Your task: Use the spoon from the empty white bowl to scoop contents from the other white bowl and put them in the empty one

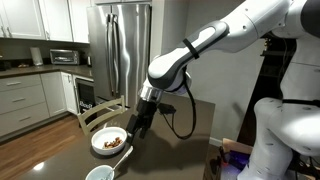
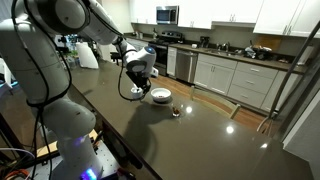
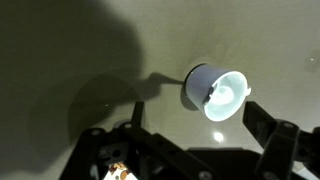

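The empty white bowl (image 3: 215, 90) lies ahead of my fingers in the wrist view, brightly lit inside. The spoon (image 3: 206, 94) shows as a dark sliver at its rim, its thin shadow reaching left. In an exterior view this bowl (image 1: 100, 173) sits at the bottom edge, with the pale spoon (image 1: 113, 167) poking out. Just behind it is the other white bowl (image 1: 110, 142), wider, holding the brown contents (image 1: 114, 142). My gripper (image 1: 140, 122) hangs open and empty just right of the wide bowl. The open gripper (image 3: 190, 145) is short of the small bowl.
Everything stands on a dark glossy table (image 1: 180, 150). A steel fridge (image 1: 125, 50) and kitchen cabinets are behind. In an exterior view a white bowl (image 2: 160, 95) sits beside the gripper (image 2: 140, 82); which bowl it is I cannot tell. A small brown bit (image 2: 176, 112) lies near it.
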{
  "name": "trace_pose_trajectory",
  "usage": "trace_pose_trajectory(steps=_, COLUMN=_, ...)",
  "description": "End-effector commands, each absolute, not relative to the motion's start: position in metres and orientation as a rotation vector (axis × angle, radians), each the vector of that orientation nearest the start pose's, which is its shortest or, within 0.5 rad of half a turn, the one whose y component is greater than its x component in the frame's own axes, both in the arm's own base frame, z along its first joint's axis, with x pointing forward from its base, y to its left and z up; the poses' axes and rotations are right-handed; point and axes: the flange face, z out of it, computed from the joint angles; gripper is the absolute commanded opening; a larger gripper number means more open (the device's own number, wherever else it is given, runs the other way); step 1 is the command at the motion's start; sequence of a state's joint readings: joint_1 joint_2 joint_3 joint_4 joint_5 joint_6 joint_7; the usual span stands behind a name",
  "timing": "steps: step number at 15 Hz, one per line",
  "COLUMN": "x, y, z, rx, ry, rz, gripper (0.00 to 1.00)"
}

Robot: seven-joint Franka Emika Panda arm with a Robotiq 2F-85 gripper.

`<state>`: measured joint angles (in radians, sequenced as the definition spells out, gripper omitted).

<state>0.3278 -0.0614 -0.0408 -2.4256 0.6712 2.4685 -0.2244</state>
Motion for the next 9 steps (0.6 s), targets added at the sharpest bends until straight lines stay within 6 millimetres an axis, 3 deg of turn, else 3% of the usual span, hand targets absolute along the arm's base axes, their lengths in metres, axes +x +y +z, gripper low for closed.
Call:
trace_pose_trajectory(steps=1, x=0.4674, y=0.1359, z=0.3412, rx=-2.694, ry=0.001, rz=-0.13, gripper=1.0)
trace_pose_trajectory(steps=9, x=0.469, y=0.1389, z=0.347, rx=-2.639, ry=0.04, rz=-0.15, gripper=1.0)
